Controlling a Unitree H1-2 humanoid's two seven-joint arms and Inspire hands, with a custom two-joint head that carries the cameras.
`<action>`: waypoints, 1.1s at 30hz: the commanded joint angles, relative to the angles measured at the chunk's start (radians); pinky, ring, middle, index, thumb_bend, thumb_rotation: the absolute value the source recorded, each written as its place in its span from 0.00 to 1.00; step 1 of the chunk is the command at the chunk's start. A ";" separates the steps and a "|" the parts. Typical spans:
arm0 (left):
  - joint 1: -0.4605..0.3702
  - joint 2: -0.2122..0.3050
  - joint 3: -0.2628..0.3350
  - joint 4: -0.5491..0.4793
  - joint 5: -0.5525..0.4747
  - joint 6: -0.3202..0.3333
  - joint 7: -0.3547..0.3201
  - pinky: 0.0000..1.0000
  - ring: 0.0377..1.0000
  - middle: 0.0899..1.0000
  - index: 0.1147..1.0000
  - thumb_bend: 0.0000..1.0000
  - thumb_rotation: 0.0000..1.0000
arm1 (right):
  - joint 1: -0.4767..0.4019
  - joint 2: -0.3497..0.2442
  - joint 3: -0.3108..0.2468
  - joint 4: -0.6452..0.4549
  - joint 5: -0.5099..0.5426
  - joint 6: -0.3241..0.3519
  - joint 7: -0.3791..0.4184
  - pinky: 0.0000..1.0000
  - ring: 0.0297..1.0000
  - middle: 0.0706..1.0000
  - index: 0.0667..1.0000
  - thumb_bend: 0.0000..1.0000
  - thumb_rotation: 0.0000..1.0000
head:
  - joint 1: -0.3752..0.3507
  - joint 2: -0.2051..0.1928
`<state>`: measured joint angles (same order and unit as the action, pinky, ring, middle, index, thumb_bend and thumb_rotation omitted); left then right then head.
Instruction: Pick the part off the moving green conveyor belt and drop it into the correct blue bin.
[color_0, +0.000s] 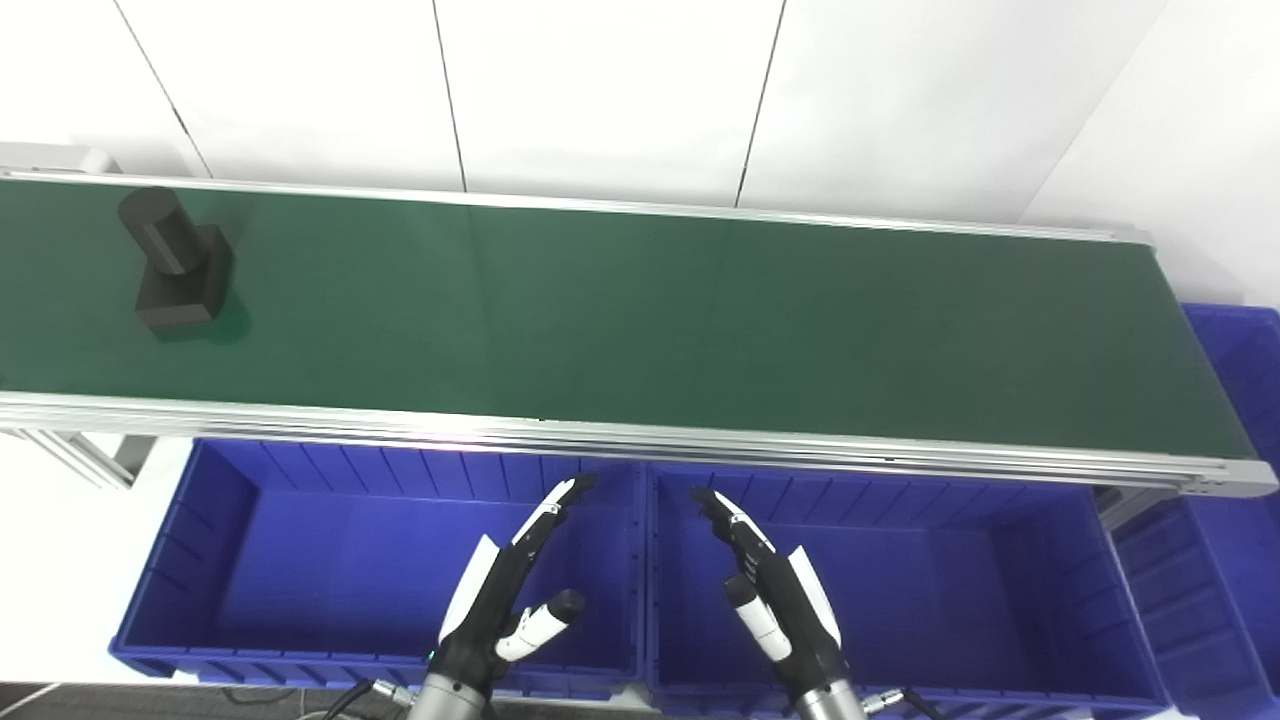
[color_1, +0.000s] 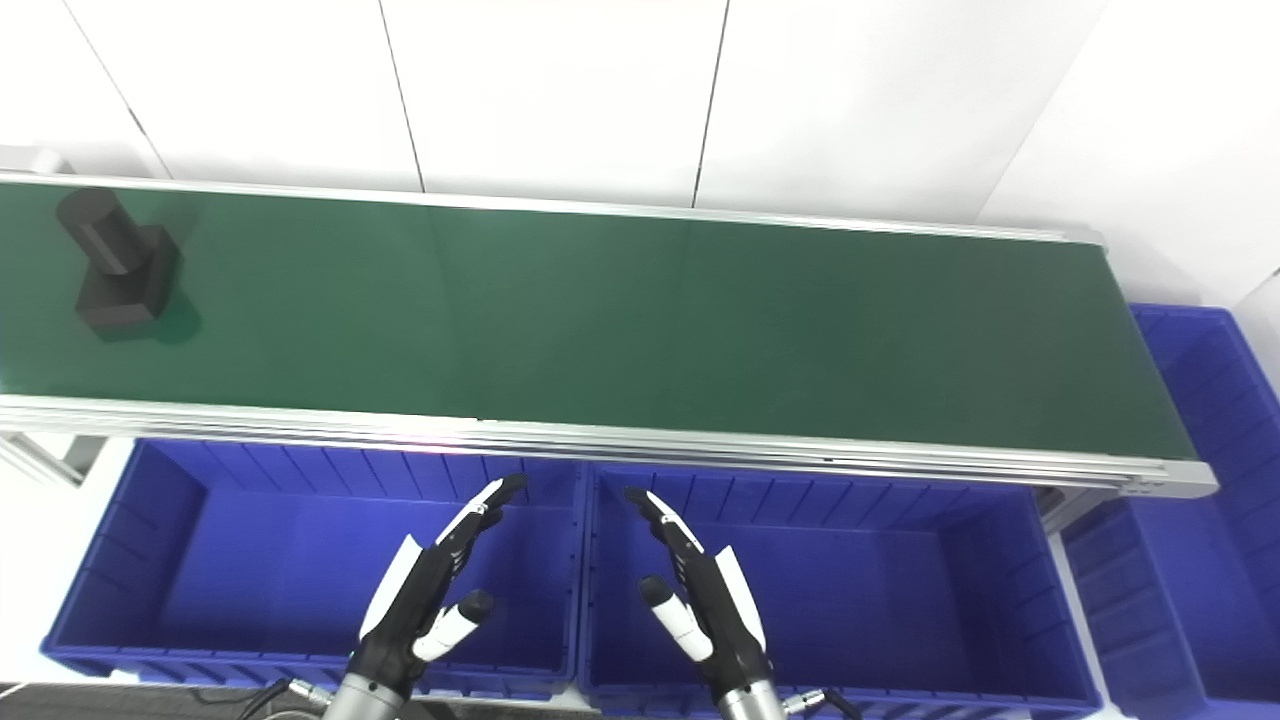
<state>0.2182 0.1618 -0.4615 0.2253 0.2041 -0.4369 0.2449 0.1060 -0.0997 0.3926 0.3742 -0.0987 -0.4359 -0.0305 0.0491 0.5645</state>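
Note:
A black part, a cylinder on a square block, stands at the far left of the green conveyor belt; it also shows in the right eye view. My left hand is open and empty, held over the left blue bin. My right hand is open and empty, held over the middle blue bin. Both hands are below the belt's near rail and far from the part.
A third blue bin stands past the belt's right end. The belt has aluminium side rails and a frame leg at the left. A white panel wall rises behind the belt.

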 joint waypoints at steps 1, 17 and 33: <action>-0.020 0.007 -0.010 0.002 -0.013 -0.033 0.031 0.93 0.95 0.95 0.88 0.79 1.00 | -0.018 0.003 0.007 0.004 0.003 -0.034 -0.022 0.92 0.94 0.93 0.89 0.89 1.00 | 0.010 -0.028; -0.078 -0.008 -0.081 0.136 -0.038 -0.033 0.115 0.81 0.88 0.89 0.81 0.83 1.00 | -0.064 -0.018 0.025 0.114 0.029 -0.034 -0.031 0.92 0.94 0.93 0.88 0.87 1.00 | 0.131 -0.198; -0.132 -0.014 -0.141 0.217 -0.068 -0.033 0.162 0.75 0.85 0.86 0.77 0.85 1.00 | -0.084 -0.028 0.014 0.164 0.038 -0.034 -0.018 0.97 0.97 0.94 0.88 0.85 1.00 | 0.207 -0.252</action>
<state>0.1007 0.1566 -0.5977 0.4455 0.1410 -0.4370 0.4021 0.0251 -0.1208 0.4058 0.5463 -0.0595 -0.4359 -0.0423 0.2546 0.3145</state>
